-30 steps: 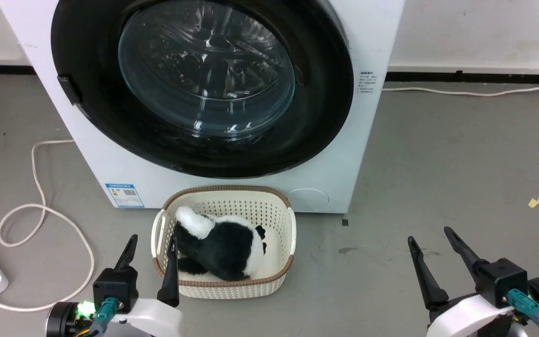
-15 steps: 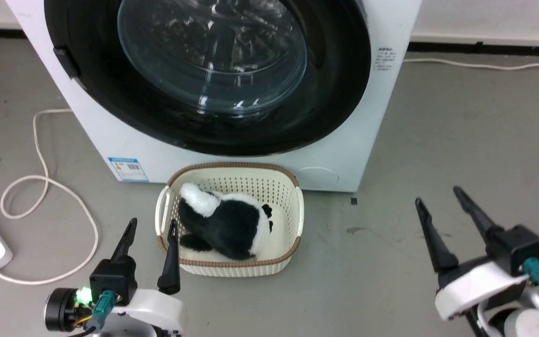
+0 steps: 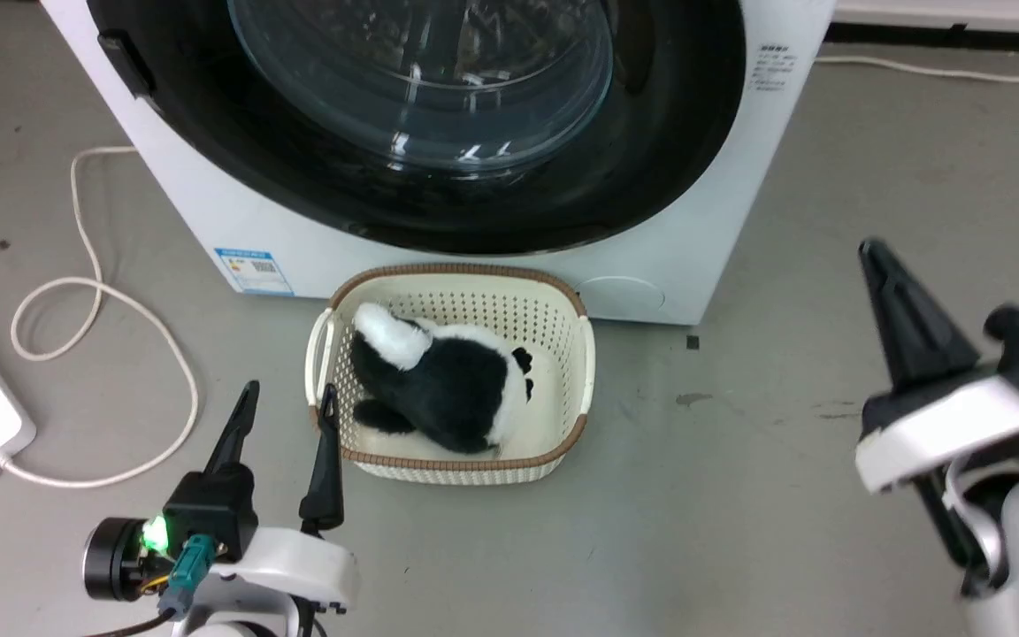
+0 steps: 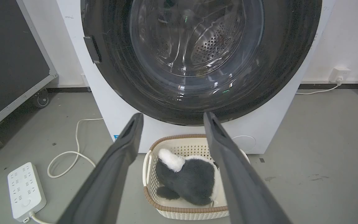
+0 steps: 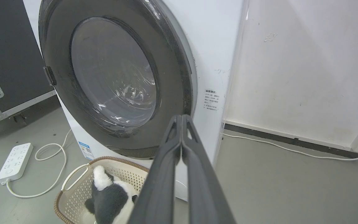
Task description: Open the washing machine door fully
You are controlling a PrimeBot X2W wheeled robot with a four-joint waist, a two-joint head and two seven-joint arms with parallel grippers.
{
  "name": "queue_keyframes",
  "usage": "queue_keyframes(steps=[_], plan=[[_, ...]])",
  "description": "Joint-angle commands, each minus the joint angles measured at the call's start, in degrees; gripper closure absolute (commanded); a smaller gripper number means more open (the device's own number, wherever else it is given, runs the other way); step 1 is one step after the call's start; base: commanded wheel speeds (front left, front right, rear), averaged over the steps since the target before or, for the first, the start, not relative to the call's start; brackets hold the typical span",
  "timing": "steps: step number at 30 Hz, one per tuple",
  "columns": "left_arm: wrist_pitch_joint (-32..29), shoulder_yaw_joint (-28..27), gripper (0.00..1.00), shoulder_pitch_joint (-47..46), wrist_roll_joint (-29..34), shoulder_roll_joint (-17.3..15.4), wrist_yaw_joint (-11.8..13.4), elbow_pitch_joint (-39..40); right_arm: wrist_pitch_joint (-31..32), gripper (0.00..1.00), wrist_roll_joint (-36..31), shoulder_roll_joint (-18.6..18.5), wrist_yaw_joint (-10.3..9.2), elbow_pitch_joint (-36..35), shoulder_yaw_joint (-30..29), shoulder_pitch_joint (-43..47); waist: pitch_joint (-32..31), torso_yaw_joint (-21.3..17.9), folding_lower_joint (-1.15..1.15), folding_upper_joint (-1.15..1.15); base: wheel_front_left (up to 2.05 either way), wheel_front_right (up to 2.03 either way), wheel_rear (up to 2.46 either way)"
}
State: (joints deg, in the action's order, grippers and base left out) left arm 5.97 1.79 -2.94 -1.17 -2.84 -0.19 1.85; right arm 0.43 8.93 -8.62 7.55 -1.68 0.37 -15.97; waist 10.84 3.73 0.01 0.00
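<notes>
Dark fingers nearest: my left gripper sits low at the near left, jaws spread wide and holding nothing, its right finger just beside the near-left corner of the basket. My right gripper hangs at the near right, fingers pressed together and empty. Between them on the grey floor, the cream basket holds a black-and-white plush. Just beyond stands the washer. Its black door lies shut against the front, with a small tab on its left edge.
</notes>
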Motion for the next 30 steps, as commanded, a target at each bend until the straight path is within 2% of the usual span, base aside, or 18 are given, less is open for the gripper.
queue_keyframes(steps=[1, 14, 30], plan=[[0.7, 0.3, 0.00, -1.4, -0.1, -0.1, -0.2, 0.4, 0.5, 1.00, 1.3, -0.7, -0.03, 0.5, -0.4, -2.4, 0.7, 0.4, -0.01, 0.00, 0.00, 0.00, 0.00], [2.3, 0.8, 0.00, -3.5, -0.3, -0.1, -0.4, 1.3, 6.4, 1.00, 11.4, 0.3, -0.04, 7.4, -5.3, -15.3, 5.1, 2.3, -0.01, 0.00, 0.00, 0.00, 0.00], [4.2, 1.7, 0.00, -5.6, -0.5, -0.1, -0.7, 1.8, 21.9, 1.00, 22.6, 3.0, -0.04, 22.3, -14.5, -32.7, 10.3, 5.3, -0.01, 0.00, 0.00, 0.00, 0.00]])
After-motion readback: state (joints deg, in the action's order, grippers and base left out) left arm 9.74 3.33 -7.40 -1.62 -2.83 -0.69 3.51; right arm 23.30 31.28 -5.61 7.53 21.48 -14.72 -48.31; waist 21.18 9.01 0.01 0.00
